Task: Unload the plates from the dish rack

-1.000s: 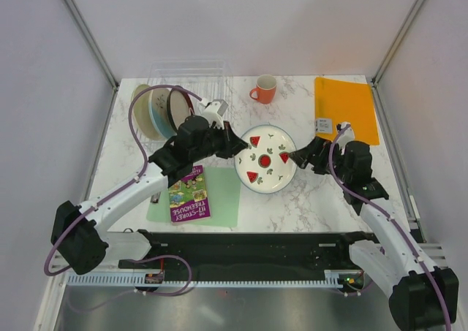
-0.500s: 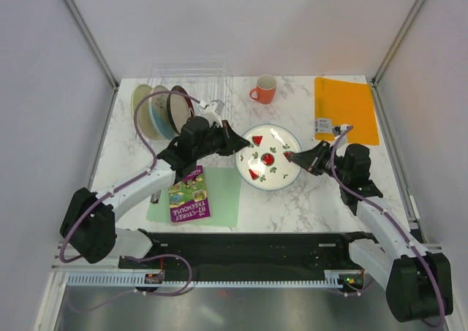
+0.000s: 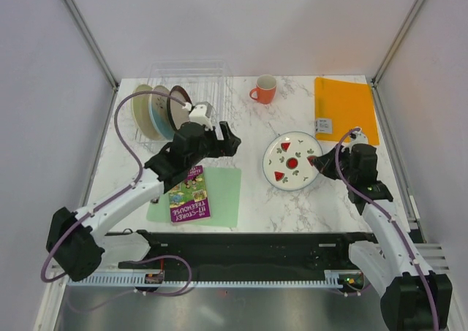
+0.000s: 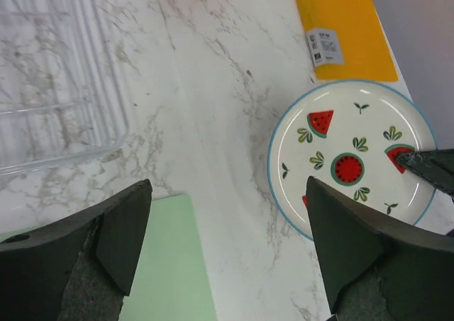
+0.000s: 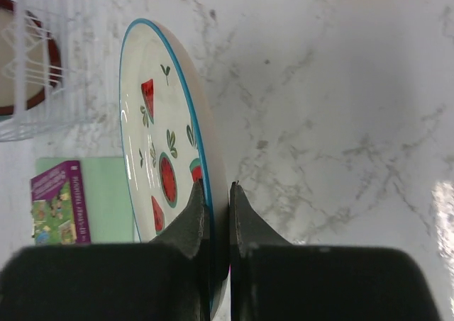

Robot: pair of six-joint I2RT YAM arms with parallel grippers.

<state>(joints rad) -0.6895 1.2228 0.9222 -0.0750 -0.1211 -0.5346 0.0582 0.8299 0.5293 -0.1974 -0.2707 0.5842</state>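
The white watermelon plate (image 3: 291,161) hangs tilted over the marble, right of centre. My right gripper (image 3: 316,161) is shut on its right rim; in the right wrist view both fingers pinch the rim (image 5: 216,193) of that plate (image 5: 157,115). My left gripper (image 3: 231,139) stands open and holds nothing, left of the plate and clear of it. Its wrist view shows marble between the fingers (image 4: 230,243) and the plate (image 4: 340,151) ahead on the right. Three plates (image 3: 157,110) stand on edge at the left end of the clear dish rack (image 3: 191,79).
An orange mug (image 3: 263,89) stands behind the plate. An orange mat (image 3: 345,108) with a small card lies at the back right. A light green mat (image 3: 219,196) with a purple book (image 3: 189,196) lies front left, under my left arm.
My left gripper opened, let go of the watermelon plate and drew back left. My right gripper shut on the plate's rim and carried it to the right.
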